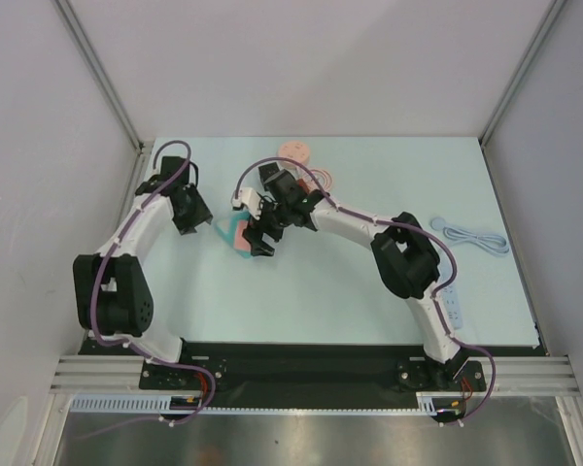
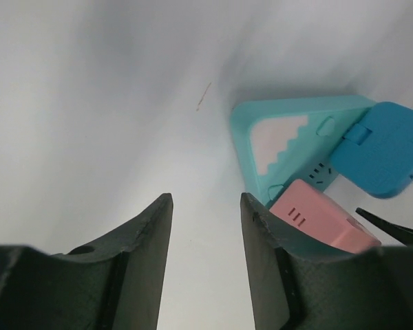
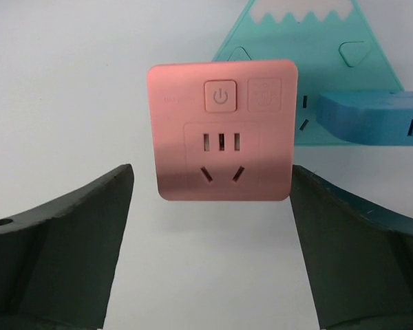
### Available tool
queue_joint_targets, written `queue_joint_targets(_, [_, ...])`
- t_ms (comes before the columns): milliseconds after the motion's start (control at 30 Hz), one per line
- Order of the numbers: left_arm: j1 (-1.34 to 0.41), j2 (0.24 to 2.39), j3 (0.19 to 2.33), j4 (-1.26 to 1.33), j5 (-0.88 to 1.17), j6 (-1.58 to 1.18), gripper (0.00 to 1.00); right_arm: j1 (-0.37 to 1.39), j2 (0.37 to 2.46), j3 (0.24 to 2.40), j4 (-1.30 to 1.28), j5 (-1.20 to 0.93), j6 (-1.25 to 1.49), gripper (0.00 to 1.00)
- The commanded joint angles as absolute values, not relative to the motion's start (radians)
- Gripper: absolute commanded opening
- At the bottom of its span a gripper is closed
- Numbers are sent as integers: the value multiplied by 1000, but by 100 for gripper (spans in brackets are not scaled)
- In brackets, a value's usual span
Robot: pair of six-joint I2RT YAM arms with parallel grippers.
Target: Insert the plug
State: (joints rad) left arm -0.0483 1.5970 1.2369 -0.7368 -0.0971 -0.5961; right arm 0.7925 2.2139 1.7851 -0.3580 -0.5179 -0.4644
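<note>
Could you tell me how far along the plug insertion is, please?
Seemingly done: pink plug block sits on the teal socket strip, beside a blue block. In hand: nothing; right pincer open astride the pink plug block, left pincer open, empty. Left: confirm full seating, which I cannot tell.

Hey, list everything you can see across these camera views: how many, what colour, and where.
table: 1, pale blue, under everything
socket block: 1, teal triangle with a white peak, mid-table
pink adapter: 1, pink, at the socket block's edge
blue adapter: 1, blue, overlapping the socket block
cable: 1, light blue, table's right side
round item: 1, pink, far edge
coiled cord: 1, pinkish, beside the round item
oblong item: 1, white, by the right arm; identity unclear
left gripper: 1, black, open, empty, beside the socket block
right gripper: 1, black, open, straddling the pink adapter
</note>
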Motion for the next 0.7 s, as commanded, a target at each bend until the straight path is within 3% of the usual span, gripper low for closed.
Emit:
queue_joint_targets(0, [-52,1484,1261,-684,-37,-497,50,788,2094,1749,-341,-532,-453,99])
queue_joint_targets(100, [-54,1428,1252,-644,33,-453,47,788,2022,1671,-298,-505,-439,99])
queue_joint_targets(200, [-74,1402,1267,-621,113,-385,35,769,1945,1559,-233,-509,-373,99])
queue_joint_targets(300, [-153,1388,1269,-598,137,-318,22,756,1820,1450,-173,-500,-310,97])
queue_joint_targets(400, [-262,1407,1287,-595,123,-295,1,753,1669,1274,-79,-486,-238,94])
queue_joint_targets(667, [-373,1547,1330,-594,66,-333,1,747,1326,939,84,-459,-150,92])
